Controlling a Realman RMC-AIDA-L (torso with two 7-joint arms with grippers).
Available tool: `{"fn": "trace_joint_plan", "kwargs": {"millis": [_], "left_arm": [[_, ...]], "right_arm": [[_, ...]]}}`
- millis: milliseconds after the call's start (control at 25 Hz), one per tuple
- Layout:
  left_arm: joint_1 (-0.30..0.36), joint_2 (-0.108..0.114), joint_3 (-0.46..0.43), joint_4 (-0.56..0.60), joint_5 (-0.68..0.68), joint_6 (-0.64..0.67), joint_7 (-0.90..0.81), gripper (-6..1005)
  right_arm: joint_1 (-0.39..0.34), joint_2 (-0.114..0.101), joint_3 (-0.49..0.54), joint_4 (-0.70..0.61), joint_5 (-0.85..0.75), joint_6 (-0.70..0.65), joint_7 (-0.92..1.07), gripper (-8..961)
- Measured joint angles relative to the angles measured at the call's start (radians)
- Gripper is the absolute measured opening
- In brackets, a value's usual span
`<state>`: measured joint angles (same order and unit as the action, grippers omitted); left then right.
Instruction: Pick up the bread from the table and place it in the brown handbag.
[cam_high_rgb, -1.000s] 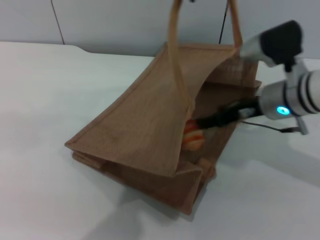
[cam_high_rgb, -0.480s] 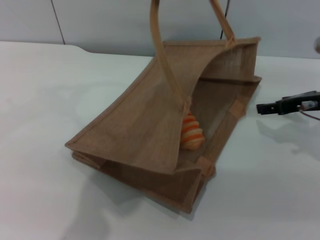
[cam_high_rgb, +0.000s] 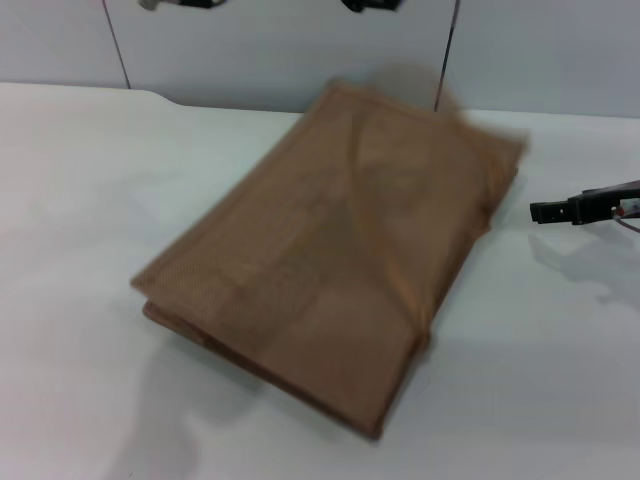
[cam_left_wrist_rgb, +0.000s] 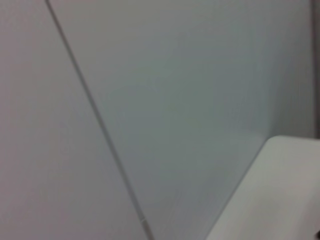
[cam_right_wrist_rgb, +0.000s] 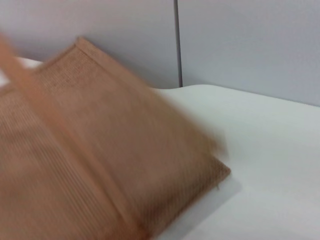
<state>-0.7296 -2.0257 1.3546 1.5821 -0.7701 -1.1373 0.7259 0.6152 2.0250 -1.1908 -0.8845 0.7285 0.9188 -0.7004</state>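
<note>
Bread is hidden; the brown handbag (cam_high_rgb: 335, 260) lies flat mid-table (cam_high_rgb: 80, 200). Right pincer (cam_high_rgb: 545, 211) hovers near the right edge, grip unclear; left pincer's tips show at the top edge.

A plain grey wall (cam_left_wrist_rgb: 165, 100) with a thin dark seam (cam_left_wrist_rgb: 95, 115); a white bench (cam_left_wrist_rgb: 280, 200) corner shows.

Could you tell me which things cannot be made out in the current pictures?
- The bread: seen in no view; the flat brown handbag on the table would cover it if it is inside.
- The right end effector: cut off by the head view's right edge.
- The left end effector: cut off by the head view's top edge; its wrist view shows only wall and a table corner.
- Handbag's handles and far edge: motion-blurred in head and right wrist views.
</note>
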Motion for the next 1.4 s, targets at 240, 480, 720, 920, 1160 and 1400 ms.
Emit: {"fn": "trace_joint_plan", "kwargs": {"millis": [240, 480, 720, 920, 1160, 1400], "left_arm": [[0.023, 0.001, -0.046, -0.071, -0.187, 0.011, 0.101, 733], [0.114, -0.003, -0.054, -0.047, -0.21, 0.127, 0.126, 816], [0.235, -0.004, -0.044, -0.038, -0.216, 0.312, 0.155, 884], [0.329, -0.005, -0.008, -0.038, -0.231, 0.504, 0.157, 882], [0.393, -0.005, 0.002, -0.064, -0.303, 0.578, 0.191, 879], [0.441, -0.005, 0.009, -0.106, -0.391, 0.627, 0.286, 877]], "right_arm": [[-0.005, 0.001, 0.001, -0.007, 0.007, -0.02, -0.002, 853], [-0.026, 0.003, 0.003, -0.013, 0.02, -0.105, -0.002, 853], [-0.082, 0.01, -0.014, -0.063, 0.195, -0.233, -0.103, 852], [-0.156, 0.012, -0.05, -0.075, 0.564, -0.353, -0.382, 852], [-0.218, 0.018, -0.133, -0.075, 0.968, -0.387, -0.805, 852], [-0.267, 0.016, -0.241, -0.113, 1.311, -0.383, -1.102, 851]]}}
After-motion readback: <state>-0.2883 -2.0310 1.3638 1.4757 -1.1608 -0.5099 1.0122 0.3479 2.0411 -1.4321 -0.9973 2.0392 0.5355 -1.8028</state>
